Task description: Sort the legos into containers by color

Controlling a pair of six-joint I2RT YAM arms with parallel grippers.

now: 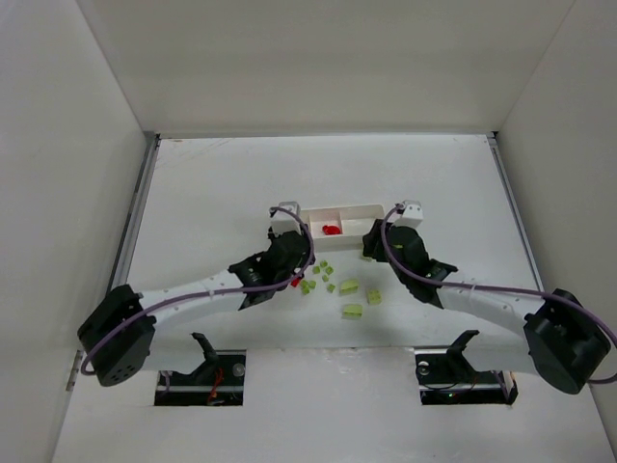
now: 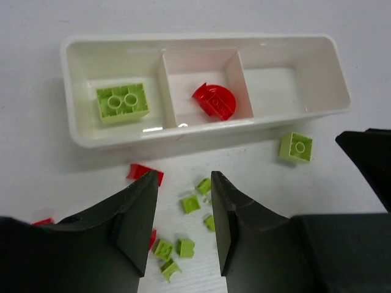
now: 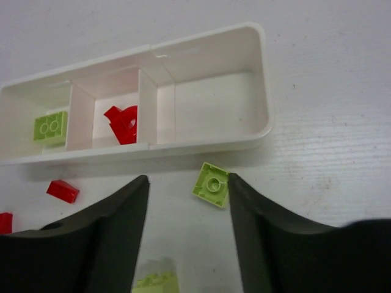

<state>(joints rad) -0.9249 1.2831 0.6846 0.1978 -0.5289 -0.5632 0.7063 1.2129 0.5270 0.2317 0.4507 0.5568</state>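
Observation:
The white tray [image 2: 183, 40] lies across the table's middle [image 1: 337, 206]. Its left container holds a lime green lego [image 2: 123, 102], its middle one a red piece [image 2: 215, 101]. Loose green legos [image 2: 190, 203] and a red one [image 2: 145, 172] lie on the table in front of it. My left gripper [image 2: 183, 180] hovers open over these small bricks, nothing between its fingers. My right gripper [image 3: 188, 183] is open near the tray's right end [image 3: 266, 91]. A square green lego [image 3: 211, 184] lies flat by its right finger's inner face.
Larger green bricks [image 1: 348, 286] lie between the two arms, nearer the front. White walls close in the table on three sides, with metal rails [image 1: 135, 222] along its sides. The right arm's black finger [image 2: 366, 162] shows at the left wrist view's right edge.

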